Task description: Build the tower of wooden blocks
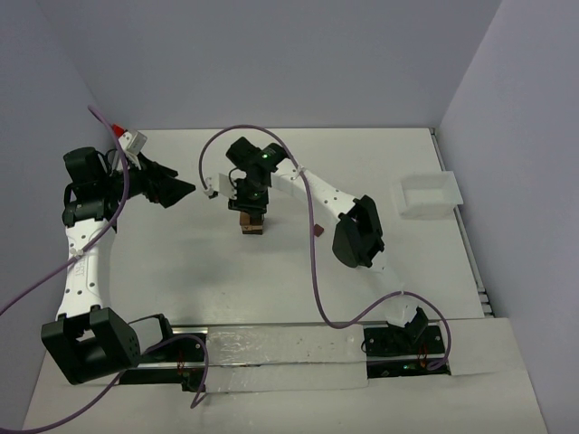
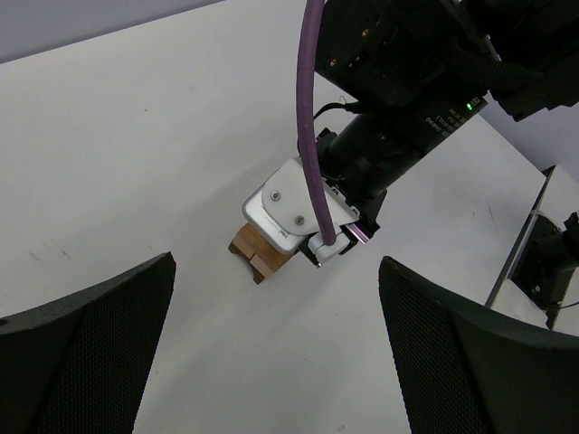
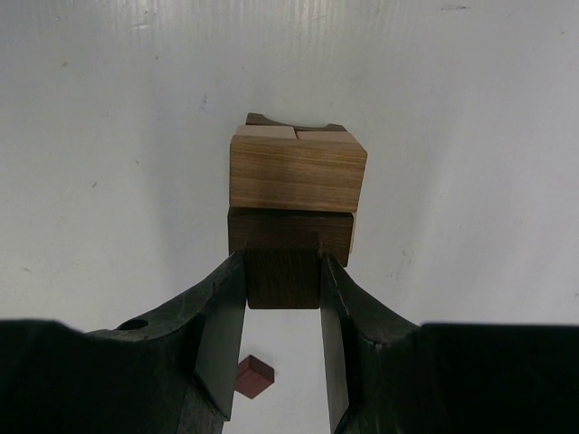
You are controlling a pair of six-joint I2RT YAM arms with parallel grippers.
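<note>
The wood block tower (image 1: 251, 226) is a small stack of tan and dark brown blocks in the middle of the table. In the right wrist view the tower (image 3: 297, 172) lies just beyond my fingers. My right gripper (image 3: 283, 268) is shut on a dark brown block (image 3: 282, 276) that rests against the tower's dark layer. From above, the right gripper (image 1: 251, 210) covers the tower's top. My left gripper (image 1: 185, 188) is open and empty, hovering to the tower's left. Its wrist view shows the tower (image 2: 256, 257) partly hidden under the right wrist.
A loose reddish-brown block (image 1: 317, 231) lies on the table right of the tower; it also shows in the right wrist view (image 3: 253, 376). A white tray (image 1: 430, 194) stands at the far right. Purple cables loop over both arms.
</note>
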